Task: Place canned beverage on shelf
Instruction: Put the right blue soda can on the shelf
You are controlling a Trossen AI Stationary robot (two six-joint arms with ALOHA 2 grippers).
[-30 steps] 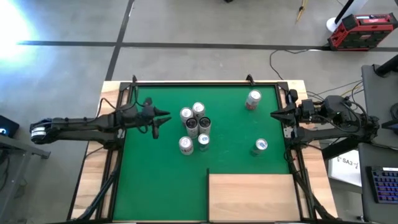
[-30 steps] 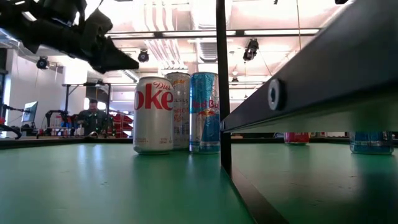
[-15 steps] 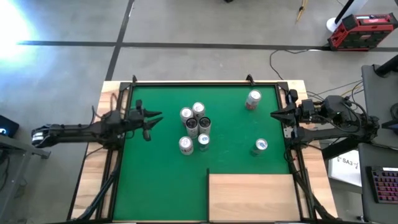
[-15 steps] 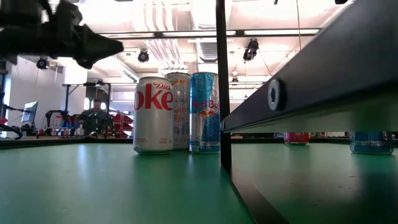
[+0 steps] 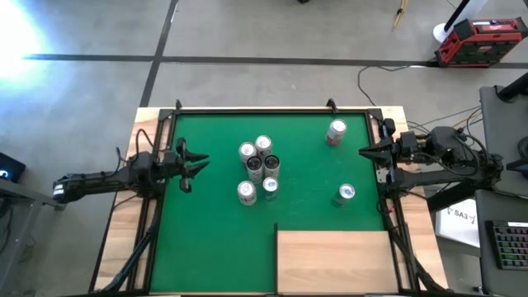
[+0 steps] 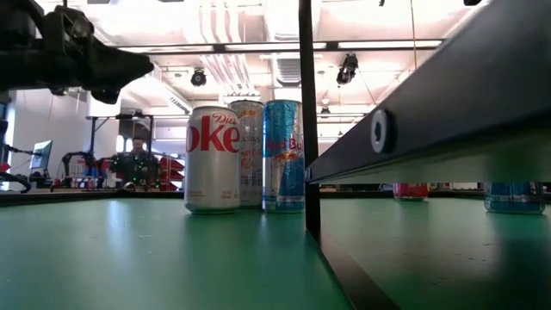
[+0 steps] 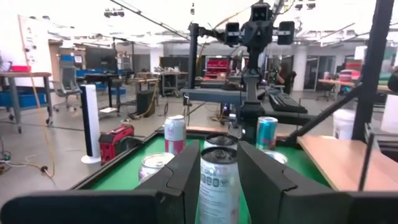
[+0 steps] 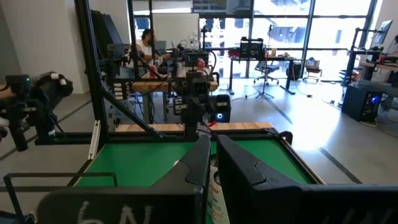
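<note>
Now, left gripper [image 5: 195,162]: fingers slightly apart, empty, at the mat's left edge.
Right gripper [image 5: 364,151]: closed, empty.
Shelf [image 5: 334,261]: bare.

Grey concrete floor [image 5: 272,37] around the table, crossed by dark seam lines. Red toolbox [image 5: 480,40] near the far right corner, a black cable [image 5: 388,70] trailing beside it. Bright glare [image 5: 16,33] at far left. Overhead, white ducts and strip lights [image 6: 258,43]. Tall windows [image 8: 280,31] across the back of the room, office chairs and workbenches [image 8: 261,65] before them. A seated person [image 6: 136,164] beyond, at a cluttered bench. White tower fan [image 7: 91,121] on the floor.
</note>
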